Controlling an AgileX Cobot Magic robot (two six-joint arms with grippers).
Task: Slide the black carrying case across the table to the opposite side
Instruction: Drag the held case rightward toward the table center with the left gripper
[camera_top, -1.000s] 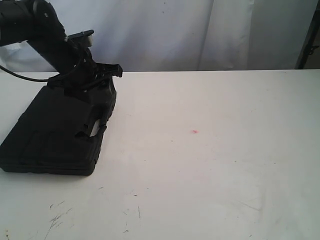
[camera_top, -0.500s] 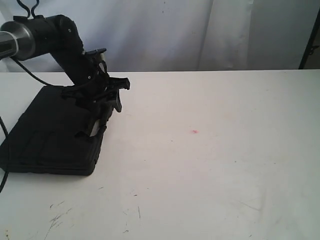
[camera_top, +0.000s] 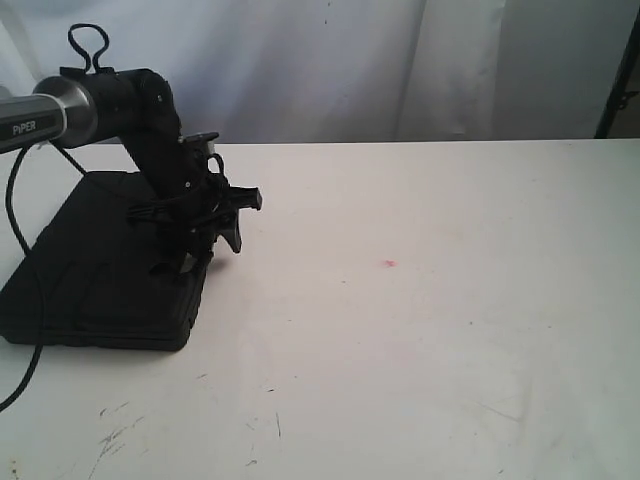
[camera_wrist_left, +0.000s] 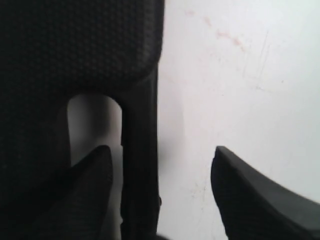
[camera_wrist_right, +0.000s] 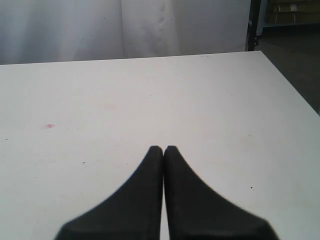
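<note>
The black case (camera_top: 100, 270) lies flat on the left of the white table (camera_top: 420, 330), its handle edge facing the table's middle. My left gripper (camera_top: 207, 238) is down at that edge and open. In the left wrist view the left gripper (camera_wrist_left: 160, 148) straddles the case's handle bar (camera_wrist_left: 140, 165): one finger (camera_wrist_left: 90, 190) sits in the handle slot (camera_wrist_left: 95, 120), the other finger (camera_wrist_left: 250, 200) is over bare table outside the case (camera_wrist_left: 80, 50). My right gripper (camera_wrist_right: 163, 148) is shut on nothing above the table (camera_wrist_right: 150, 90); the exterior view does not show it.
A small red speck (camera_top: 389, 263) marks the tabletop right of the case. Dark scratches (camera_top: 115, 435) run near the front edge. A pale curtain (camera_top: 400, 60) hangs behind the table. The table's far right edge (camera_wrist_right: 295, 100) drops to a dark floor.
The left arm has come almost straight down at the case's handle edge, bringing its open fingers to the handle slot. The case has stayed in place.
</note>
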